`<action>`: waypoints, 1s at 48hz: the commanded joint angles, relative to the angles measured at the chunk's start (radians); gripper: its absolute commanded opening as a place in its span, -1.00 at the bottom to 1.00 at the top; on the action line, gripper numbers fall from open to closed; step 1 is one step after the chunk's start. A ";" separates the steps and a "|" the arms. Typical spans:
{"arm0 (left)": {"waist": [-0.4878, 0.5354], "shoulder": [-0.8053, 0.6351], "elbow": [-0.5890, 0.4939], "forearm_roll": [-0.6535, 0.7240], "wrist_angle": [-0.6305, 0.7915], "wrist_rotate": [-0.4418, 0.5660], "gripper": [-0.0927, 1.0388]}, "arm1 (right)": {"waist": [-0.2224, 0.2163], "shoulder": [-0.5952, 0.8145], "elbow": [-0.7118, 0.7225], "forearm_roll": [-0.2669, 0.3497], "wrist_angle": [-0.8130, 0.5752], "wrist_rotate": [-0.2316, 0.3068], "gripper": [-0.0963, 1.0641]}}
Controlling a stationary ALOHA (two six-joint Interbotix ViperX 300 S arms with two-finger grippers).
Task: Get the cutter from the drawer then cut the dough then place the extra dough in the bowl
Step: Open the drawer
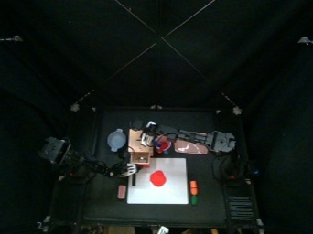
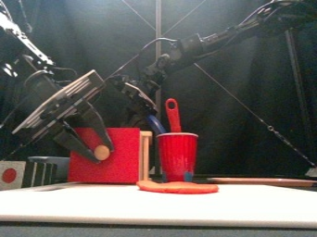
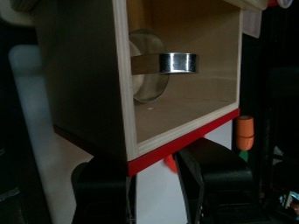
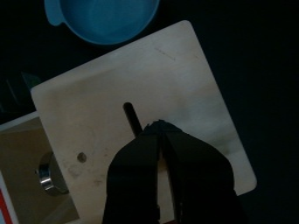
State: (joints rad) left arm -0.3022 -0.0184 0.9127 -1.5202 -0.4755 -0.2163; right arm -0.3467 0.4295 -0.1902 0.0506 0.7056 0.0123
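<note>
Black bench (image 1: 159, 212) in a booth of black curtains, lit from above; a white cutting board (image 1: 178, 168) lies toward the bench's front.

Head count, for anyone curious:
- one board
- one flat red dough disc (image 1: 156, 178) lying on the board
- one wooden box (image 1: 138, 157) just behind the board's left corner
- one blue-grey bowl (image 1: 117, 139) just left of the box
- one red cup (image 2: 177, 155) beside the box, with two toy knives in it, a red one (image 2: 172, 113) and a blue one (image 2: 155, 122)
- two small toys lying on the bench: a reddish-brown one (image 1: 123, 193) left of the board and an orange-and-green one (image 1: 193, 188) right of it

The cutter (image 3: 176, 63), just the one, sits inside the open drawer (image 3: 176, 114), up against its inner wall, shiny metal showing; nothing is touching it.

The left pincer (image 3: 152, 164) is clenched on the knob of the drawer's red front (image 2: 118, 167), one jaw on each side of it; that arm comes in low from the left. The right pincer (image 4: 159, 129) hangs over the top of the box with its jaws pressed together and nothing between them; the bowl shows just past the box's far corner in the right wrist view, and one end of the open drawer with the cutter shows at the edge.

The dough is whole and round; the bowl holds nothing that I can see.
</note>
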 commanded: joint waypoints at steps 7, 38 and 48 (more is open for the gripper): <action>-0.017 -0.006 -0.020 0.000 0.005 0.003 0.19 | -0.003 -0.009 -0.018 0.000 -0.002 0.002 -0.79; -0.017 -0.006 -0.029 -0.008 0.000 0.005 0.69 | -0.002 -0.009 -0.023 -0.002 0.005 0.003 -0.79; -0.017 -0.031 -0.040 0.035 -0.012 0.006 0.69 | -0.002 -0.018 -0.049 -0.002 0.005 0.003 -0.79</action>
State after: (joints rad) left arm -0.3206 -0.0199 0.8958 -1.5094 -0.4740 -0.2132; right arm -0.3467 0.4387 -0.2102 0.0476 0.7118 0.0138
